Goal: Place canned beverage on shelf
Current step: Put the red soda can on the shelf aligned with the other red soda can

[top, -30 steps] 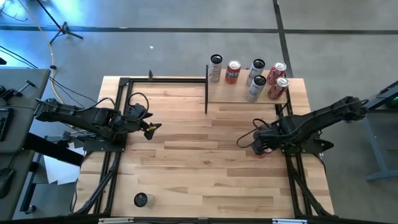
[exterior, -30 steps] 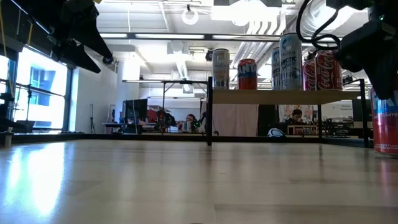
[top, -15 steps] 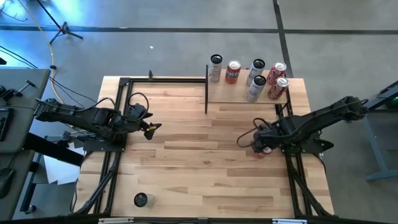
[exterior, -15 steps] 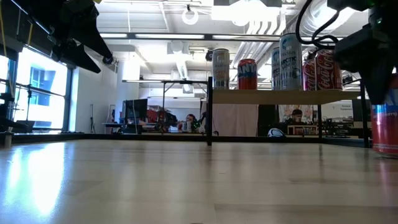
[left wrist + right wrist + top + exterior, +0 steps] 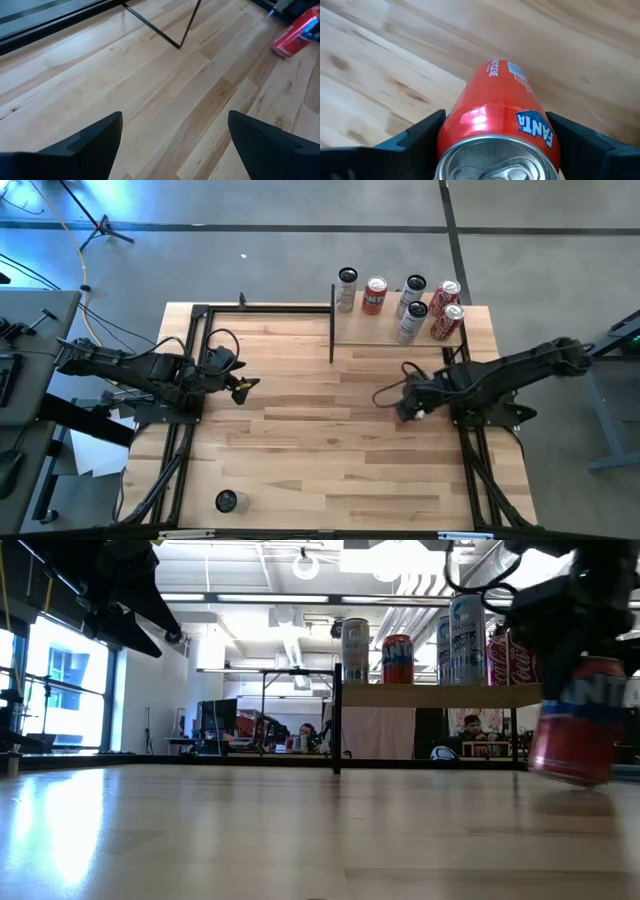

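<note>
An orange-red Fanta can [image 5: 495, 115] is between the fingers of my right gripper [image 5: 497, 145], which is shut on it over the right part of the table [image 5: 410, 408]. In the low view the can [image 5: 578, 720] leans, its top toward the right. The shelf [image 5: 395, 332], a pale board on thin black uprights, stands at the far right and carries several upright cans. My left gripper [image 5: 175, 127] hangs open and empty above the table's left side [image 5: 245, 387]. My right gripper pinches the can's side wall just below its top rim [image 5: 451, 131] between its two fingers [image 5: 417, 137], one on each side. The fingers come steeply from above. The can is tilted; whether its lower rim [image 5: 570, 778] rests on the table, I cannot tell.
A lone can [image 5: 228, 501] stands near the table's front left corner. A black frame rail [image 5: 270, 307] runs along the far edge, and the shelf's black upright [image 5: 332, 320] stands left of the cans. Bare planks lie between the two arms.
My right gripper has shut on the Fanta can, tipped, and shifted a little toward the table's left. The can stood upright at the right edge; now it leans and sits farther left.
</note>
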Controlling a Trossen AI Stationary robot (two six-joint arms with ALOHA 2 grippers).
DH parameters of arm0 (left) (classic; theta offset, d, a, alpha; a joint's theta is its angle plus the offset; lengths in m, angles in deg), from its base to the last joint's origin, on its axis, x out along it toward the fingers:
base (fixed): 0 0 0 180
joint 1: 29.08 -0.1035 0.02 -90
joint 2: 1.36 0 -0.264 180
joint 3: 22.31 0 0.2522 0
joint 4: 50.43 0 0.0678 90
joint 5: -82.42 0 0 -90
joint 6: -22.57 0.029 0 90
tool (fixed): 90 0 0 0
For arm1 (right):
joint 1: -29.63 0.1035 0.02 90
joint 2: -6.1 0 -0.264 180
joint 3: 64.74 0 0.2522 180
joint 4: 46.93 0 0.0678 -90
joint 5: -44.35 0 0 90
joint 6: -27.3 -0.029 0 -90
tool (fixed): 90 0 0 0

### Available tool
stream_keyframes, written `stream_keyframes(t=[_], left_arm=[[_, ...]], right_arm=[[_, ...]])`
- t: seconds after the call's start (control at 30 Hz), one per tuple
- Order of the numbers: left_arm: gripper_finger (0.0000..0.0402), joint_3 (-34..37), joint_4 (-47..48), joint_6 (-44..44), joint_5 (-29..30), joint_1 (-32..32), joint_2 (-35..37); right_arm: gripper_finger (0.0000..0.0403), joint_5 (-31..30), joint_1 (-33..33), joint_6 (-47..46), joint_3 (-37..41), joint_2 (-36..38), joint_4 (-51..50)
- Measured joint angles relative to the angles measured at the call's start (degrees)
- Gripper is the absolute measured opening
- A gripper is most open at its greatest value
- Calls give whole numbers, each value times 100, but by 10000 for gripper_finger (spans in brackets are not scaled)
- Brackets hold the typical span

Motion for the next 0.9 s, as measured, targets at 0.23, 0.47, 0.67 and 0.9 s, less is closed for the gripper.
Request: stream_keyframes(t=[0.23, 0.47, 0.67, 0.9], left_arm=[[337, 0, 0, 0, 1, 0, 1], [337, 0, -2, 0, 0, 2, 1], [337, 2, -2, 0, -1, 1, -2], [337, 1, -1, 0, 2, -1, 0]], right_arm=[[304, 452, -876, 1283, -151, -383, 374], [303, 560, -1474, 2877, -1355, -1597, -261], [303, 408, -1776, 3950, -2548, -2584, -774], [303, 616, -1964, 4347, -3265, -3531, -652]])
